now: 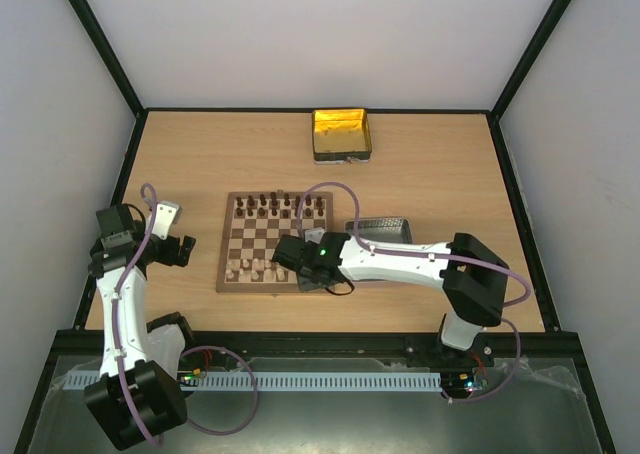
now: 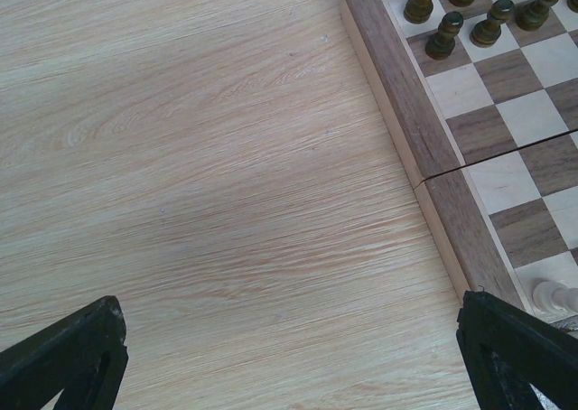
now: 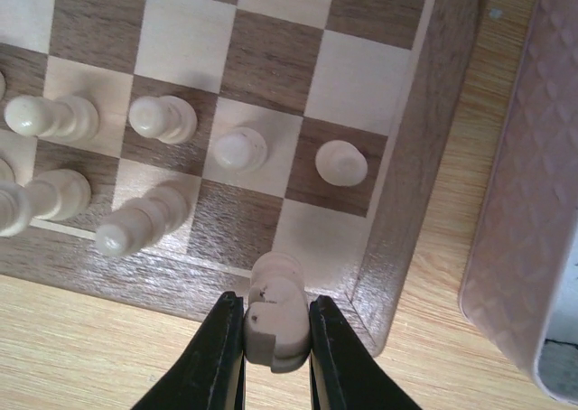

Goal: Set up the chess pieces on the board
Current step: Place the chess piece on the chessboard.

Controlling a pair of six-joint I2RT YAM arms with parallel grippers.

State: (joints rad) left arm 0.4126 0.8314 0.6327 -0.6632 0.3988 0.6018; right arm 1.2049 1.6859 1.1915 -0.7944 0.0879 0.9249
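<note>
Light wooden table carries the checkered wooden chessboard: dark brown pieces stand on far rows, cream pieces nearly fill near rows. Right gripper pinches one cream piece over the near right corner; left gripper gapes, empty.

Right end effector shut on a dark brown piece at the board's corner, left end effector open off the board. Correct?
Wrong on colour: the piece in the right end effector is pale cream, per the right wrist view. Rest holds: at the board's corner, left end effector open off the board.
</note>
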